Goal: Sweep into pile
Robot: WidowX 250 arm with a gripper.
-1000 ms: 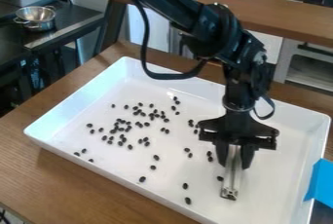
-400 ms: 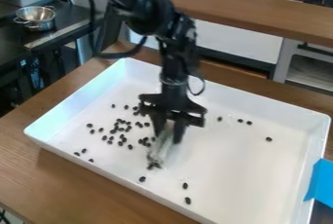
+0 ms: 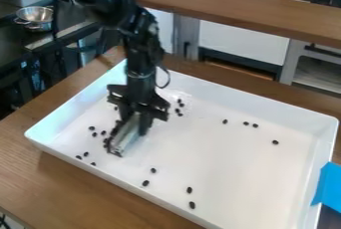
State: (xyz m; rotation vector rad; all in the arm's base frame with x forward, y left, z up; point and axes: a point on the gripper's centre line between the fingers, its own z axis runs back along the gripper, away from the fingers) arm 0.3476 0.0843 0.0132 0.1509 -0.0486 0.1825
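So yeah, pretty sure it's on the gathering step: the gripper [image 3: 136, 120] is clamped on a pale bar [image 3: 126, 137] in the tray's [image 3: 256, 178] left half of the view, dark beans [image 3: 106, 142] bunched along its left edge. Next probably calls for fetching strays [image 3: 189, 190] front and right. The bar's long axis slants down from the grip toward the near-left rim.

The tray [image 3: 233, 173] is white, table [image 3: 80, 185] brown, pieces [image 3: 192, 205] apparently black.

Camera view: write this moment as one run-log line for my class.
Tool: grips metal strip | White tray: strip inside | Dark beans: some bunched beside strip, others scattered
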